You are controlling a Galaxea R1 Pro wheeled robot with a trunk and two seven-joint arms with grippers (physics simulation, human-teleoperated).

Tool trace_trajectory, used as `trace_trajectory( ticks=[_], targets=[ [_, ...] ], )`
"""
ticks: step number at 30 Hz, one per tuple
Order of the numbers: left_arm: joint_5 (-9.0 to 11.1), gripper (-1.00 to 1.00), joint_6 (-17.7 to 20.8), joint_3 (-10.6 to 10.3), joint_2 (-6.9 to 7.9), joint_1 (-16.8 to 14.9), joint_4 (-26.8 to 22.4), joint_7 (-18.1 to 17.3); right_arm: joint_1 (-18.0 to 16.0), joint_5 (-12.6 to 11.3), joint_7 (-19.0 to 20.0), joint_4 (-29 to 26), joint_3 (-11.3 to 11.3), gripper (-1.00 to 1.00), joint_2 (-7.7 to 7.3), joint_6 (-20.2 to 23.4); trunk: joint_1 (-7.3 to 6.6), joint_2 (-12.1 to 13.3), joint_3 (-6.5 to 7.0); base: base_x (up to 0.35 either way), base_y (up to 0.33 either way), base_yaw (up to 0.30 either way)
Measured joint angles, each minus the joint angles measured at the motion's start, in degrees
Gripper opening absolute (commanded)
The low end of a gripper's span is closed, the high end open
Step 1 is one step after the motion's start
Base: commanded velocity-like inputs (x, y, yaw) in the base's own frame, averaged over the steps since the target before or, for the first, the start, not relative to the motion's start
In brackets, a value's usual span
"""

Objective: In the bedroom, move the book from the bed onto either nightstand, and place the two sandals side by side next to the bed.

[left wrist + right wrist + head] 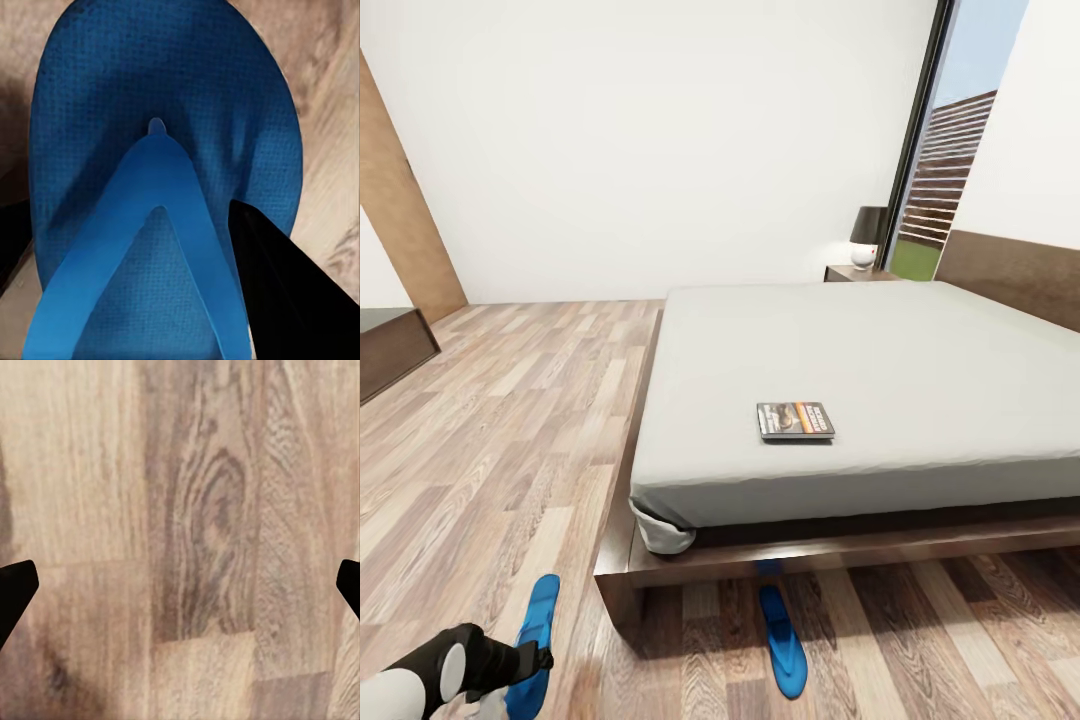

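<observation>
Honestly, big grey bed (pixel 920 370) first: book (pixel 795 421) flat near its foot edge, thin, light, stiff enough to pinch at 1 edge. Next, 2 blue sandals: 1 (pixel 784 640) just in front of the frame, the other sandal (pixel 161 150) beneath the left tool (pixel 139 289); soft, light, best grabbed by the strap. Left tool straddling it, grip unclear; right tool (pixel 180 589) spread, empty.
</observation>
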Motion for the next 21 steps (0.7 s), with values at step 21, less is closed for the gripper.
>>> trace_trajectory(
  ticks=[21],
  targets=[
    [-1.23,-1.00,0.09,0.65,-5.14,0.10,0.26,-9.81,0.00,-0.02,0.10,0.07,-0.09,1.00,-0.14,-0.04,0.00,0.00,0.00,0.000,0.000,0.000]
  ],
)
